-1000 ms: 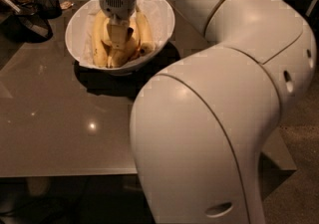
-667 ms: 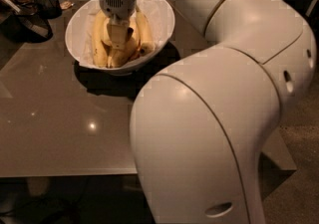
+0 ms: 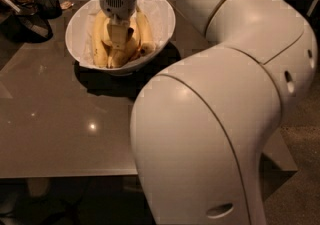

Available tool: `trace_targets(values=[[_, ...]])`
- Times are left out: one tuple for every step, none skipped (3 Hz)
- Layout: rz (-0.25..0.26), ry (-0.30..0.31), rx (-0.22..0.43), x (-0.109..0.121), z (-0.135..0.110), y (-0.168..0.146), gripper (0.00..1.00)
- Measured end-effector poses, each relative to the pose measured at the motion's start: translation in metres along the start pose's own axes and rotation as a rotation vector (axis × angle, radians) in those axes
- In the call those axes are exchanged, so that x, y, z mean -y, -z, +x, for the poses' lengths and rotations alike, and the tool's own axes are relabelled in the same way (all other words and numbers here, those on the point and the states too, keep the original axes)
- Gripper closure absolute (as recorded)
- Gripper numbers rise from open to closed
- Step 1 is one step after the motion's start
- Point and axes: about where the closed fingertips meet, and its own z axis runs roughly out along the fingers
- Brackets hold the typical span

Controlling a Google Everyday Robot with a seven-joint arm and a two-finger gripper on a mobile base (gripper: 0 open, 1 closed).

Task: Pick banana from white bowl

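The yellow bananas point(image 3: 101, 39) lie bunched together inside the large, deep, glossy white bowl point(image 3: 79, 26), resting on its crinkled white lining, with brown-tipped ends pointing toward the near right side of the rim. The tool point(image 3: 118, 38) is lowered straight down into the bowl from above, its pale tip pressed in among the middle bananas and touching them. How wide it is set, or whether it grips a banana, cannot be told from this view.

The bowl stands on the far part of the smooth, grey-brown glossy table point(image 3: 50, 129) and casts a dark shadow toward the near side. The bulky white robot arm point(image 3: 225, 99) rises from the lower right and bends across the top of the view to the bowl. At the far left corner of the table stands a dark mesh cup point(image 3: 47, 0), well apart from the bowl.
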Motion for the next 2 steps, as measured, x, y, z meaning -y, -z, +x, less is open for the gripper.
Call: trace_targets(values=[[0.000, 0.000, 0.000, 0.0000, -0.0012, 0.0084, 1.00], [0.000, 0.000, 0.000, 0.0000, 0.0000, 0.0000, 1.00]])
